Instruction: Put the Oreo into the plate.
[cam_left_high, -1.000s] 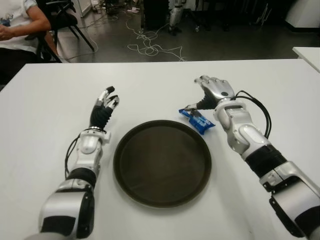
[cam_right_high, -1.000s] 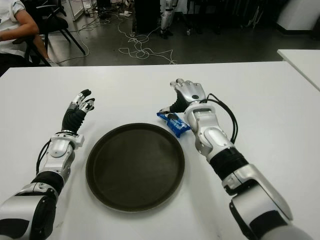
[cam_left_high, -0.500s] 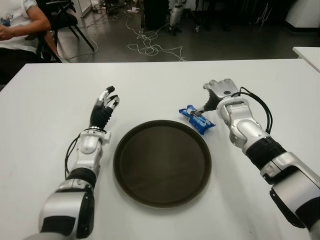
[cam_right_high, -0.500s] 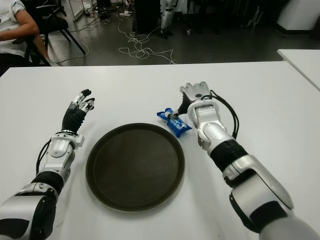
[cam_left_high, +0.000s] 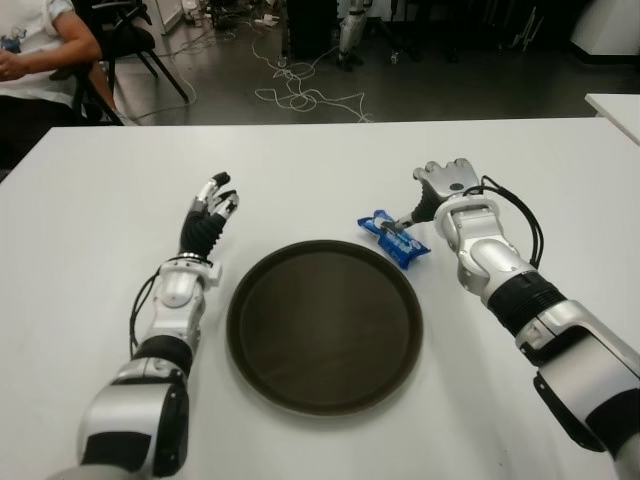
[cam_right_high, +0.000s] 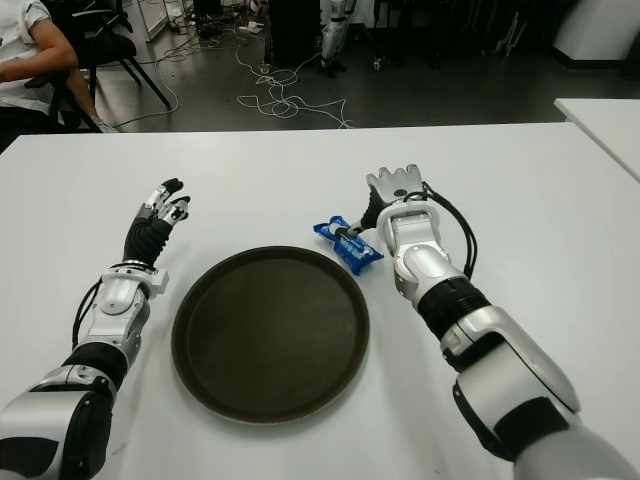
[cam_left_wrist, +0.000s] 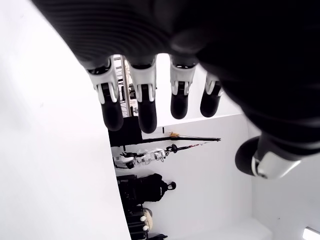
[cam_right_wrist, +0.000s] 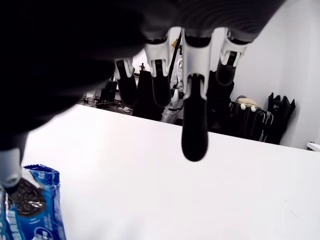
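Note:
A blue Oreo packet (cam_left_high: 393, 237) lies on the white table (cam_left_high: 300, 170), just off the far right rim of the dark round plate (cam_left_high: 323, 325), which holds nothing. My right hand (cam_left_high: 445, 188) is beside the packet on its right. Its fingers (cam_right_wrist: 194, 125) are stretched out over bare table and hold nothing. Only the thumb tip (cam_right_wrist: 10, 172) touches the packet's end (cam_right_wrist: 32, 210). My left hand (cam_left_high: 211, 208) shows to the left of the plate, fingers extended and empty.
A person (cam_left_high: 35, 55) sits on a chair beyond the table's far left corner. Cables (cam_left_high: 300, 95) lie on the floor behind the table. The corner of another white table (cam_left_high: 615, 105) shows at the right.
My right hand has drawn to the right off the packet and its fingers have straightened. The packet has hardly moved. The left hand is unchanged.

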